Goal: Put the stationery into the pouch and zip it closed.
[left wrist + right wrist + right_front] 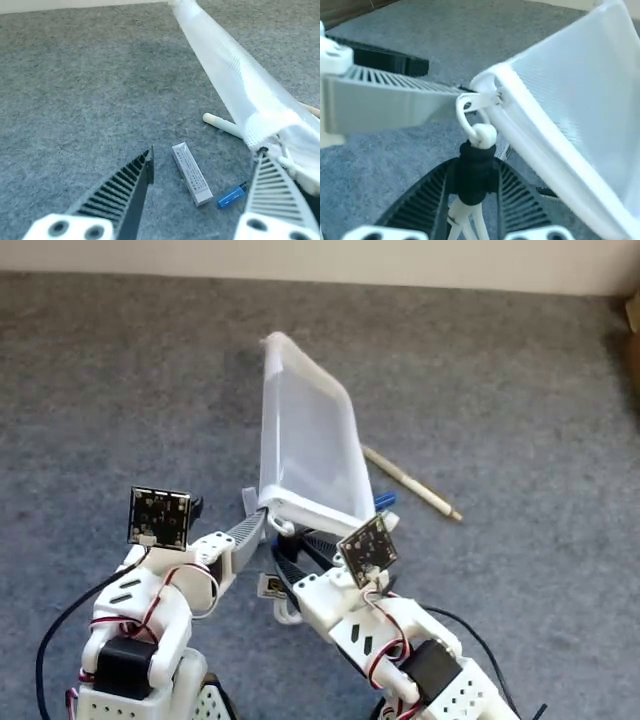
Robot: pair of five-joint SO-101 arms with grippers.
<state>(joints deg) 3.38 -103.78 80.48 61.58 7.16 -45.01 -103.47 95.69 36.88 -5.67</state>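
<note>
R gripper [476,167] on zip-pull [481,136] (pouch [310,440] aloft)

High view: we look down from above and behind both arms onto the grey carpeted desk [100,360]. Wrist views: we sit close behind the left tool [206,152] and right tool [475,169], facing forward. All three share the translucent white mesh pouch [310,440].
</note>
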